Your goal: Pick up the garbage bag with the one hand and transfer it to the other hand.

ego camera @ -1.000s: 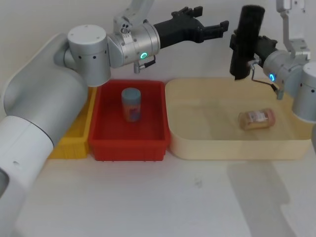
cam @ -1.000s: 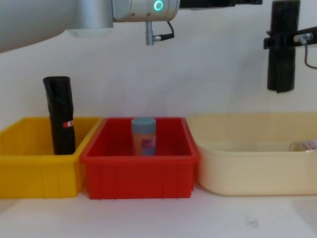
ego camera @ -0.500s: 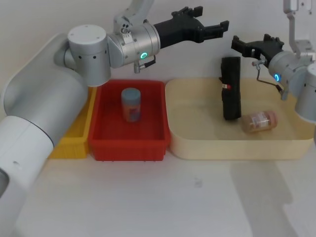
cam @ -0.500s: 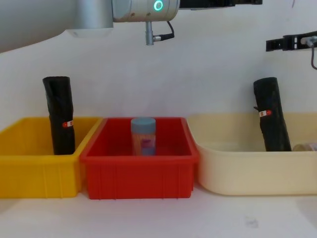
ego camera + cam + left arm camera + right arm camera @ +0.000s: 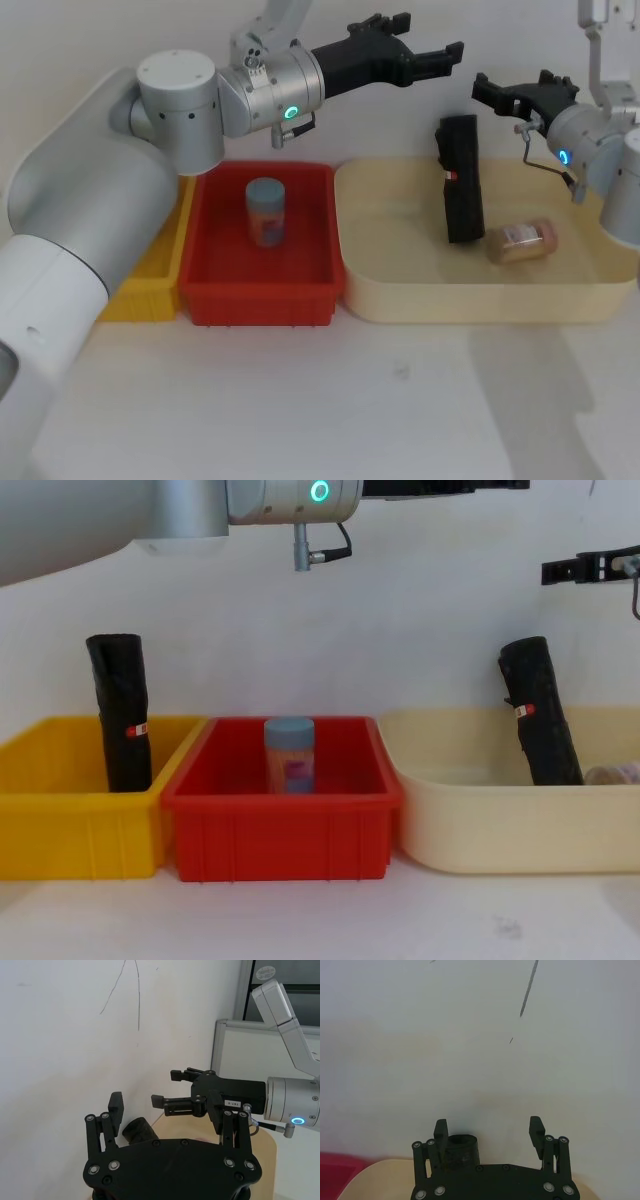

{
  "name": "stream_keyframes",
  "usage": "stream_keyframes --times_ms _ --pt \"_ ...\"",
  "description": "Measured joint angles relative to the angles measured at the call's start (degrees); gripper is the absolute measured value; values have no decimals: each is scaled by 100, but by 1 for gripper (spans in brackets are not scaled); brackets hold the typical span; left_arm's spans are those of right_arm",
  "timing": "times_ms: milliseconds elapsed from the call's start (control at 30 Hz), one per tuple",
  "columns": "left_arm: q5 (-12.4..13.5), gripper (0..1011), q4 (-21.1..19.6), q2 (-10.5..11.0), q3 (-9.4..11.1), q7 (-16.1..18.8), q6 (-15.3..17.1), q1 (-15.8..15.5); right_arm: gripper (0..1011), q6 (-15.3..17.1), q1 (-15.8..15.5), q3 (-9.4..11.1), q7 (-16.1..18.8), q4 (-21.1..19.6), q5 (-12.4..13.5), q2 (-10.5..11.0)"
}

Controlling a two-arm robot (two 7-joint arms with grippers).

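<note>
Above three bins set side by side on a white table (image 5: 400, 400), two robot grippers hang with nothing between their fingers. Near the middle, the green-lit left gripper (image 5: 415, 55) reaches rightward above the left part of the beige tray, its two fingers spread wide. At far right, the blue-lit right gripper (image 5: 525, 92) hovers over the far edge of the beige tray (image 5: 470, 295), its two fingers also spread wide. One rolled black garbage bag (image 5: 461, 180) stands tilted inside the beige tray, apart from both grippers, just beside one small bottle (image 5: 521, 241) lying on its side. A second black roll (image 5: 121, 712) stands upright in the yellow bin (image 5: 70, 820) at left. One blue-capped jar (image 5: 266, 211) stands in the red bin.
</note>
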Motion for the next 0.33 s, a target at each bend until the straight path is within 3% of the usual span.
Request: stream_keyframes --times_ms 333 --pt "0 1000 0 0 -1 0 0 0 1001 -4 4 8 -6 12 0 0"
